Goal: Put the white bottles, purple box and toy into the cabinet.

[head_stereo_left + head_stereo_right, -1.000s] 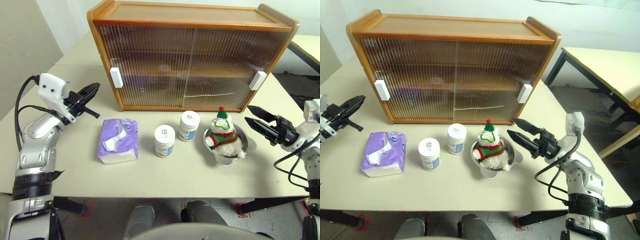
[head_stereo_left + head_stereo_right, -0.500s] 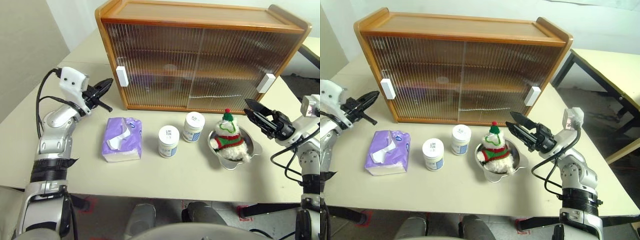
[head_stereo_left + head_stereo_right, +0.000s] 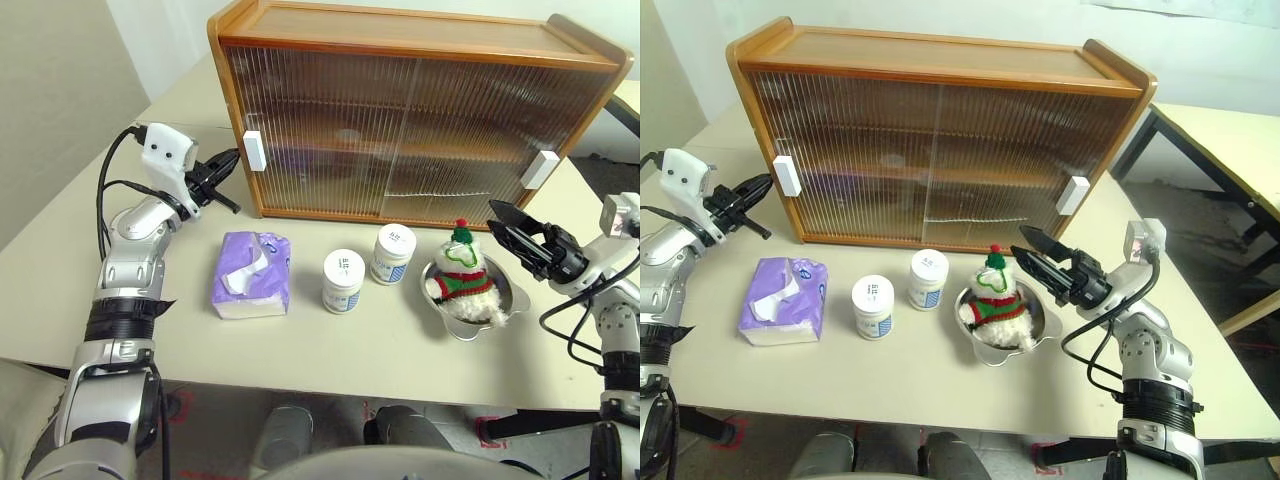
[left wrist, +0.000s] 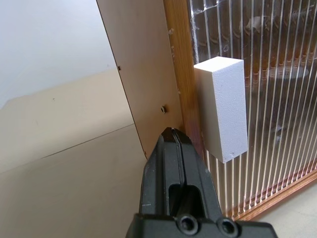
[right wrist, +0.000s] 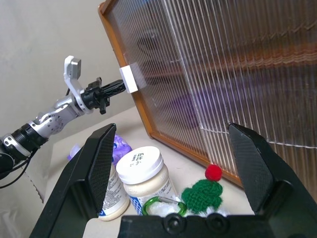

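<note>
A honey-brown wooden cabinet [image 3: 420, 30] with ribbed translucent doors fills the upper frame; below sit a lavender tissue pack [image 3: 251, 275], two white blue-labelled jars [image 3: 343, 281], and a red-green-white striped plush toy [image 3: 462, 276].

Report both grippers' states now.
Left gripper: shut, empty, beside the cabinet's white rectangular handle.
Right gripper: open, empty.

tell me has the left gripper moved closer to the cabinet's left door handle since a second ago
Yes. The shut left gripper has closed in on the white handle at the cabinet's left edge; its tips now sit just beside it.
</note>
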Controlling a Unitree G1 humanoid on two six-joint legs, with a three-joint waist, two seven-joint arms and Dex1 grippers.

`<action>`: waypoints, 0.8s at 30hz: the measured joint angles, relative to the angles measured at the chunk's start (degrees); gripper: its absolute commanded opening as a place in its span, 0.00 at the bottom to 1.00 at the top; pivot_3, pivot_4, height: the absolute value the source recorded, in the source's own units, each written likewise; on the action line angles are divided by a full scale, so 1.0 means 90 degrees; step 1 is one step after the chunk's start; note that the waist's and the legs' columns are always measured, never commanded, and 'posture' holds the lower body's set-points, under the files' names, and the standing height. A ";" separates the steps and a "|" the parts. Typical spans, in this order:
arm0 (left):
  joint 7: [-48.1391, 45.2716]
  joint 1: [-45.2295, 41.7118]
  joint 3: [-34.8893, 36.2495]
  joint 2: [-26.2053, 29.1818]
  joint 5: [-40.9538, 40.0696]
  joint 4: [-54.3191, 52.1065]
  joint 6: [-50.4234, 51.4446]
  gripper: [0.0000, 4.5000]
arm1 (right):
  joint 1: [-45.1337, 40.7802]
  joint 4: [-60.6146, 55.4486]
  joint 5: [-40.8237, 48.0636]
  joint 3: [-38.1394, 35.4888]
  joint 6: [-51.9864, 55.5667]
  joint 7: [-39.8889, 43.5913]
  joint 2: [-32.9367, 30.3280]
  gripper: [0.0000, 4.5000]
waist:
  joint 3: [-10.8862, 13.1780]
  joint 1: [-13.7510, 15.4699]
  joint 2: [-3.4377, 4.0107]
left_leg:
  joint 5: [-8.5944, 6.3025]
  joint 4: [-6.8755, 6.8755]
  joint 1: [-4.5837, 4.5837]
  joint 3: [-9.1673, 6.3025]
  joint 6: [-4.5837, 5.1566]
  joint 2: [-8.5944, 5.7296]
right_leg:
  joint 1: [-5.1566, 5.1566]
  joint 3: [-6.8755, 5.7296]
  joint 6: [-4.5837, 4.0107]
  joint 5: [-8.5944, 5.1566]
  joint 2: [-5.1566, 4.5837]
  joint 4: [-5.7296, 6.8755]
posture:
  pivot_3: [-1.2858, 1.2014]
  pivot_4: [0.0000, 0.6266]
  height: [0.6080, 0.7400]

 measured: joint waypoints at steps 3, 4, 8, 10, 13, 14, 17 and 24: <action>-0.0005 -0.0005 -0.0001 -0.0021 0.0025 -0.0008 0.0000 0.01 | 0.0095 -0.0079 0.0000 0.0008 -0.0005 -0.0006 0.0067 1.00 | -0.0001 0.0016 -0.0001 | 0.0000 0.0000 0.0000 0.0000 0.0000 -0.0001 | 0.0002 0.0000 0.0001 -0.0001 -0.0001 -0.0001 | 0.50 0.02 1.00; -0.0009 -0.0003 0.0001 -0.0020 0.0026 -0.0014 0.0000 0.01 | 0.0118 -0.0080 0.0000 0.0010 -0.0005 -0.0007 0.0082 1.00 | -0.0001 0.0016 -0.0001 | 0.0000 0.0000 0.0000 0.0000 0.0000 -0.0001 | 0.0002 0.0000 0.0001 -0.0001 -0.0002 -0.0002 | 0.50 0.02 1.00; -0.0123 0.0089 0.0028 0.0061 -0.0001 -0.0147 0.0003 0.01 | 0.0154 -0.0092 0.0000 0.0044 -0.0004 0.0007 0.0096 1.00 | -0.0001 0.0018 -0.0001 | 0.0000 0.0000 0.0000 0.0000 0.0000 -0.0001 | 0.0002 -0.0001 0.0002 -0.0001 -0.0002 -0.0001 | 0.50 0.02 1.00; -0.0228 0.0186 0.0047 0.0145 -0.0030 -0.0289 0.0005 0.01 | 0.0149 -0.0092 0.0000 0.0044 -0.0001 0.0031 0.0094 1.00 | -0.0003 0.0019 -0.0002 | 0.0000 0.0000 0.0000 0.0000 0.0000 -0.0002 | 0.0003 -0.0001 0.0002 -0.0002 -0.0002 -0.0001 | 0.49 0.01 1.00; -0.0382 0.0297 0.0065 0.0180 -0.0123 -0.0448 0.0008 0.01 | 0.0132 -0.0092 0.0000 0.0056 0.0010 0.0135 0.0057 1.00 | -0.0006 0.0025 -0.0002 | 0.0000 0.0001 0.0000 -0.0001 0.0000 -0.0002 | 0.0004 -0.0002 0.0002 -0.0002 -0.0002 -0.0001 | 0.49 0.01 1.00; -0.0464 0.0318 0.0011 0.0170 -0.0154 -0.0549 0.0008 0.01 | 0.0117 -0.0092 0.0000 0.0063 0.0011 0.0162 0.0035 1.00 | -0.0007 0.0026 -0.0002 | 0.0000 0.0003 0.0002 -0.0001 0.0000 -0.0002 | 0.0005 -0.0002 0.0002 -0.0001 -0.0003 -0.0001 | 0.49 0.01 1.00; -0.0553 0.0338 -0.0091 0.0110 -0.0168 -0.0682 0.0008 0.01 | 0.0078 -0.0092 0.0000 0.0073 0.0015 0.0224 -0.0015 1.00 | -0.0018 -0.0042 0.0001 | 0.0002 0.0004 0.0010 0.0000 0.0002 -0.0001 | 0.0006 -0.0004 -0.0003 0.0003 -0.0002 0.0005 | 0.50 0.01 1.00; -0.0572 0.0336 -0.0103 0.0082 -0.0167 -0.0745 0.0002 0.01 | 0.0044 -0.0085 0.0000 0.0083 0.0018 0.0246 -0.0023 1.00 | -0.0063 -0.0175 0.0036 | 0.0004 0.0003 0.0030 0.0002 0.0005 -0.0001 | 0.0022 -0.0005 -0.0001 0.0004 -0.0001 0.0008 | 0.50 0.00 1.00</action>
